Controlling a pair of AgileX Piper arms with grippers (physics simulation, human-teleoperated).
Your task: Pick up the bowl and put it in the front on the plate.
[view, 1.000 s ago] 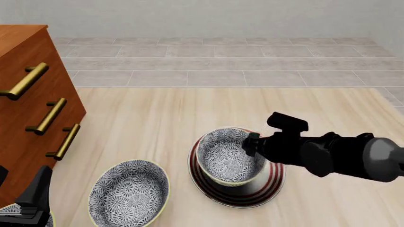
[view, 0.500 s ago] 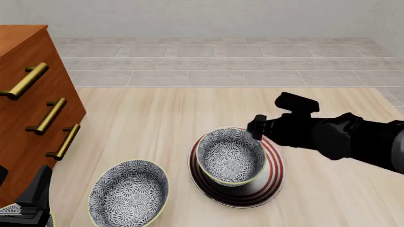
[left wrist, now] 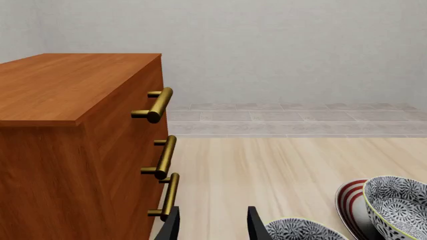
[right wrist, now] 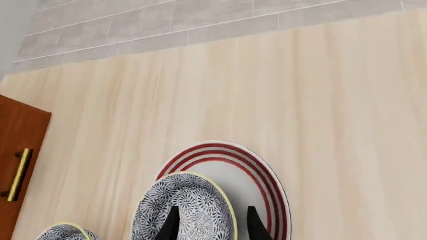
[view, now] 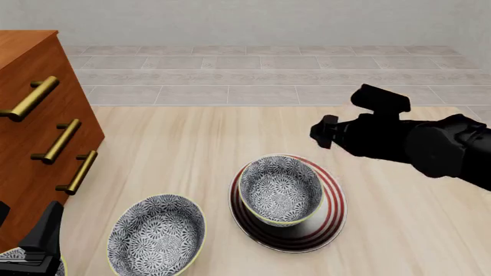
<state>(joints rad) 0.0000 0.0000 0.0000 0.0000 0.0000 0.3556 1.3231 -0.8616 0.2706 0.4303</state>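
Front view: the bowl (view: 280, 190) sits upright on the plate (view: 332, 215), toward its left side, on the desk (view: 192, 149).
My right fingers (view: 328, 131): raised above and behind the bowl, to its right, well clear of it, holding nothing.
Right wrist view: my two right fingertips (right wrist: 171, 225) stand narrowly apart and empty, with the bowl's rim (right wrist: 223, 200) showing below between them.
My left fingers (left wrist: 210, 223): low at the near left beside the wooden drawer cabinet (left wrist: 73, 145), slightly parted, empty.
Second patterned bowl (view: 156, 234): on the desk left of the plate, apart from it.
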